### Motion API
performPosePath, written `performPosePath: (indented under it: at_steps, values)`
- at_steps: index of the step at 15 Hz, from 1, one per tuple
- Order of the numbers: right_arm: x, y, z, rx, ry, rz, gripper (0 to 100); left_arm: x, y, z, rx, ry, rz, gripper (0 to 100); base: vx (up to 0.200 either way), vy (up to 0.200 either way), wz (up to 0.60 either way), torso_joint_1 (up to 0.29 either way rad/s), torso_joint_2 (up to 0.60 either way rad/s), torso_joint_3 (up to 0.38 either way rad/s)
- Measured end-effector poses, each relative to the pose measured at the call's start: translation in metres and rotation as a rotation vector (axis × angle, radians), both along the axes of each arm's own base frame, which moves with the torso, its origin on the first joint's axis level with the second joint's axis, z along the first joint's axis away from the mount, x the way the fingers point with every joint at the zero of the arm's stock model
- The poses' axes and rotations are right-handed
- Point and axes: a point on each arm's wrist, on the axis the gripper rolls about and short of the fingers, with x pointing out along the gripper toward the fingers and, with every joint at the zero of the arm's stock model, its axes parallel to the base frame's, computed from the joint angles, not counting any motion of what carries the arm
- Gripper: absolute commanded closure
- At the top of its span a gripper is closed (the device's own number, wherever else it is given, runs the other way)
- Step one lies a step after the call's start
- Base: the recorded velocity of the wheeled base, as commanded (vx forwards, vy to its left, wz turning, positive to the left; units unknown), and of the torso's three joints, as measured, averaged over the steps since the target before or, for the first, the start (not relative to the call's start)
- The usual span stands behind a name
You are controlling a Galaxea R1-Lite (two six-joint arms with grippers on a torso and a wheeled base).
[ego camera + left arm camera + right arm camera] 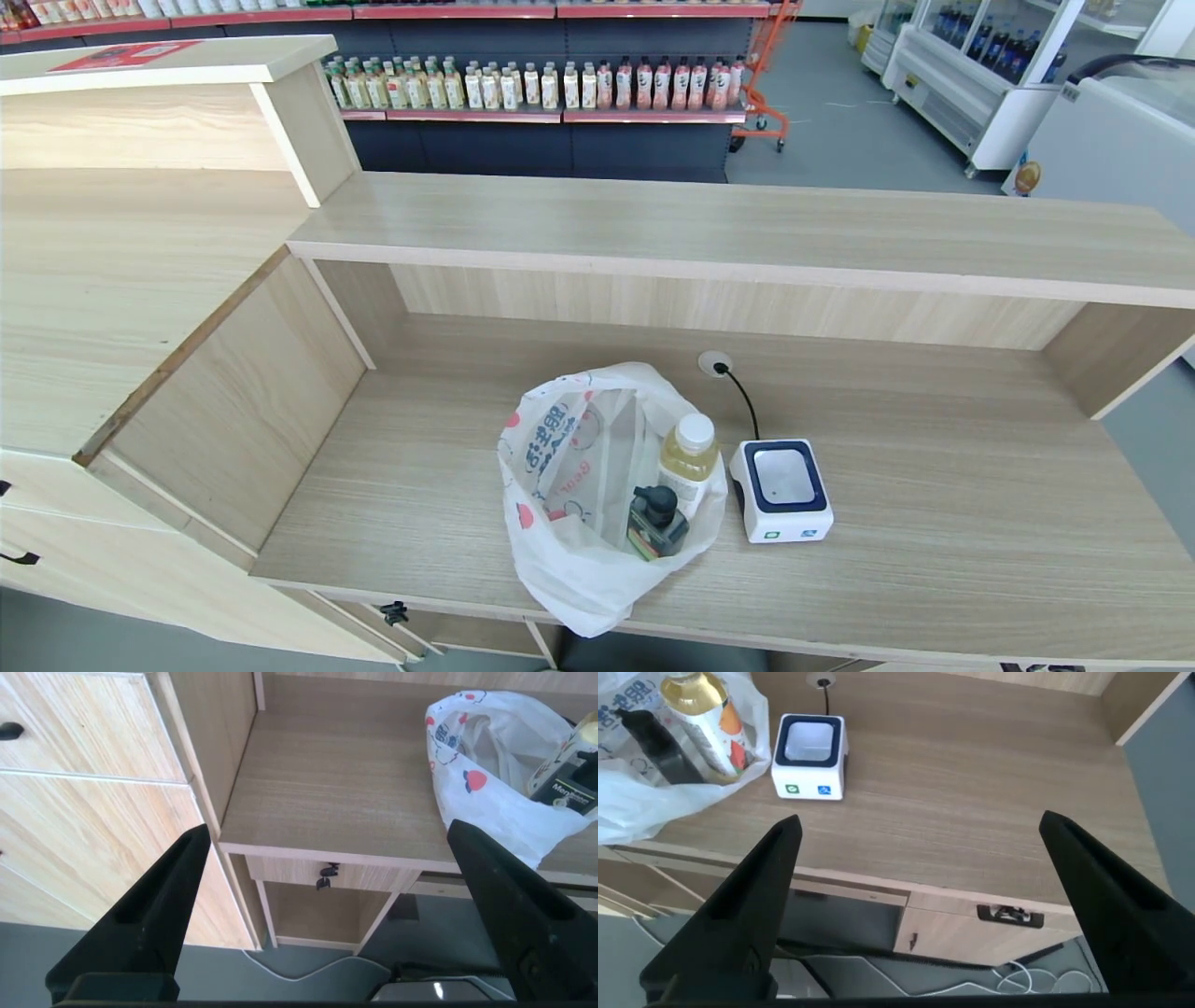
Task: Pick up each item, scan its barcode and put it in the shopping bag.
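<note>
Both grippers hang high before the front edge of the bench (934, 523): the left gripper (327, 829) with fingers spread wide and empty, near the shopping bag (569, 560), and the right gripper (920, 819) likewise spread and empty, facing the scanner (780, 488). Inside the bag stand a pale juice bottle (689, 457) and a dark bottle (656, 523), so bagging looks finished or close to it. Any further reach should stay high over the edge, since the bag's plastic droops past it and could snag. The scanner sits just beside the bag and would probably shift easily. Pale wood grain covers the bench. Beyond it stand shop shelves (541, 86) of drinks and freezers (980, 84).
</note>
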Motion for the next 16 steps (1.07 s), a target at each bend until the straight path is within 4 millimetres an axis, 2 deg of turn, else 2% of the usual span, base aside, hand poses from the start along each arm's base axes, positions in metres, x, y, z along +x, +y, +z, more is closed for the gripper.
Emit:
performPosePath:
  at_steps: [2,9,15,16]
  values:
    - [-0.0008,0.0,-0.0004,0.005,-0.011,0.0,0,0.0,0.0,0.0,0.006,0.0,0.0,0,0.0,0.0,0.0,0.0,0.0,0.0]
    - [-0.001,0.0,-0.0007,0.012,-0.015,0.002,0,0.0,0.0,0.0,0.004,0.0,0.001,0,0.0,-0.2,0.0,0.003,0.0,0.005]
    - [-0.0008,0.0,-0.0014,0.084,-0.011,0.002,0,0.0,0.0,0.0,0.003,0.0,0.0,0,0.0,-0.2,0.0,0.002,0.0,0.002]
    - [-0.0008,0.0,-0.0015,0.085,-0.011,0.002,0,0.0,0.0,0.0,0.003,0.0,0.0,0,0.0,0.0,0.0,0.0,0.0,0.0]
